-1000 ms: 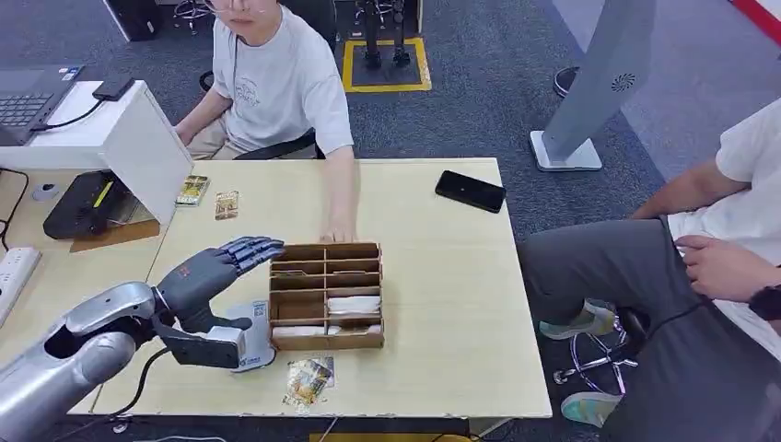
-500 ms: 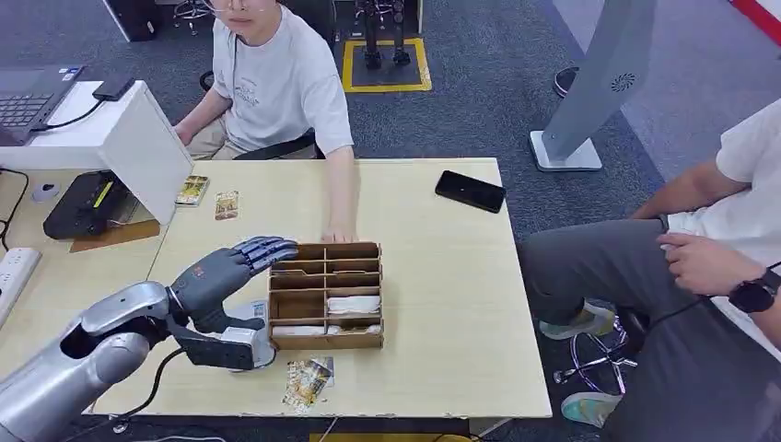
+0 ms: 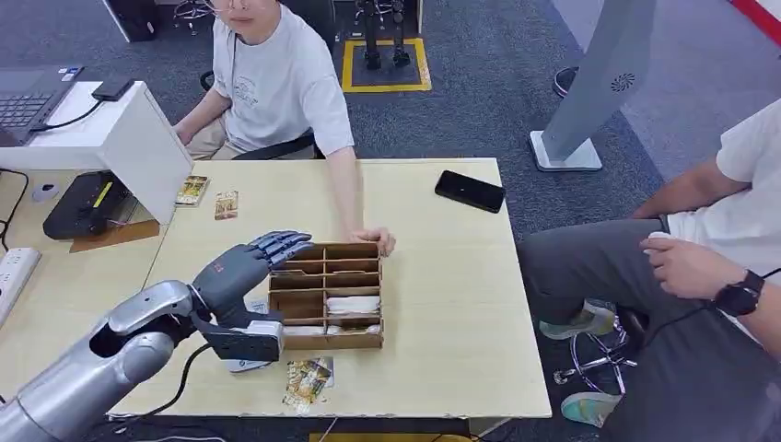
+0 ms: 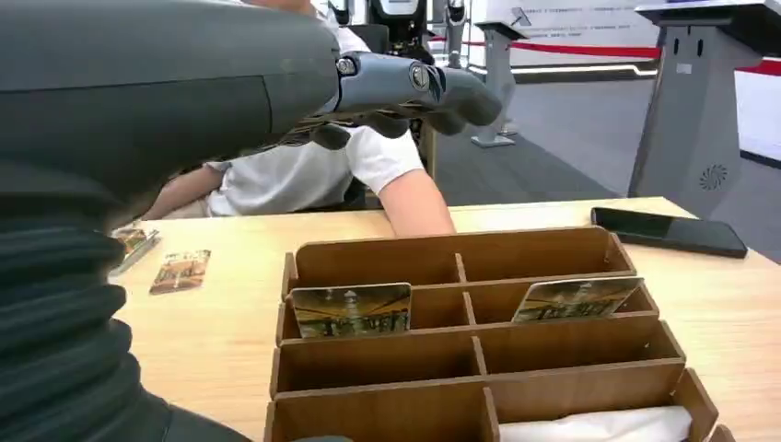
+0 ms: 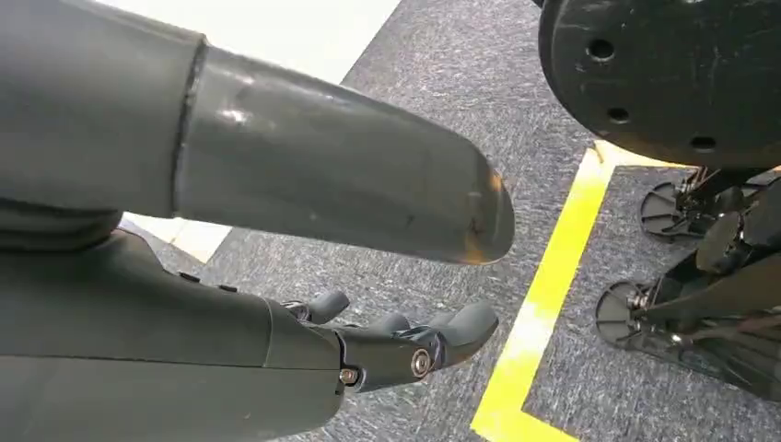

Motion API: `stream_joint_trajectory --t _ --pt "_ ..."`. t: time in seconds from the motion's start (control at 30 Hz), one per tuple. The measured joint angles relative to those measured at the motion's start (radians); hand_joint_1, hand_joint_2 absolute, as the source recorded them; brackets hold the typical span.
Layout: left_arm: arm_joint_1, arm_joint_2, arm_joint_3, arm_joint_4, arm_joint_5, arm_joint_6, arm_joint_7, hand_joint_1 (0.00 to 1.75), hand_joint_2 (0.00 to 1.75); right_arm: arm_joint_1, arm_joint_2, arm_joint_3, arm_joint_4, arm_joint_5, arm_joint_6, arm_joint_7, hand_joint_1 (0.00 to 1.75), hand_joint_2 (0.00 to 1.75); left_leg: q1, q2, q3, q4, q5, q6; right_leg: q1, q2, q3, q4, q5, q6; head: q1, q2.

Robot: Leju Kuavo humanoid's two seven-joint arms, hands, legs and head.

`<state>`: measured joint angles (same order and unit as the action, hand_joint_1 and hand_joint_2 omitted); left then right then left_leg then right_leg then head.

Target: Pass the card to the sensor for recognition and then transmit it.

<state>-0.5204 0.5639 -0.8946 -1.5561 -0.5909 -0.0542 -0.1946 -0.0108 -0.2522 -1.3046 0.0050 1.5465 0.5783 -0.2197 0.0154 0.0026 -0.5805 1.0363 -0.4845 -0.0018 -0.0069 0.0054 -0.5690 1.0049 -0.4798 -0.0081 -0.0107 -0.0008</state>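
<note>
While a card (image 4: 351, 309) stands in the box (image 3: 327, 295), left hand (image 3: 247, 268) fingers (image 3: 285, 243) hover apart above.

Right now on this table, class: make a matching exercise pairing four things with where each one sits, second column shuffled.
Things:
1. black phone
2. wooden organizer
3. left robot hand
4. card

Places:
A. above the organizer's left edge
B. table's near edge, in front of the organizer
C. table's far right corner
D. middle of the table

Pairs: 1-C, 2-D, 3-A, 4-B
</note>
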Motion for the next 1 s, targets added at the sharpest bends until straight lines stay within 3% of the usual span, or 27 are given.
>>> stream_joint_trajectory --t 1.0 --pt "-0.007 -0.036 -0.001 0.063 -0.017 0.022 0.038 0.0 1.75 0.0 0.0 -0.001 0.0 0.0 -0.002 0.008 0.0 0.0 0.0 0.0 0.0 0.0 0.0 0.0 0.0 0.0 0.0 0.0 0.0 0.0 0.0 0.0"
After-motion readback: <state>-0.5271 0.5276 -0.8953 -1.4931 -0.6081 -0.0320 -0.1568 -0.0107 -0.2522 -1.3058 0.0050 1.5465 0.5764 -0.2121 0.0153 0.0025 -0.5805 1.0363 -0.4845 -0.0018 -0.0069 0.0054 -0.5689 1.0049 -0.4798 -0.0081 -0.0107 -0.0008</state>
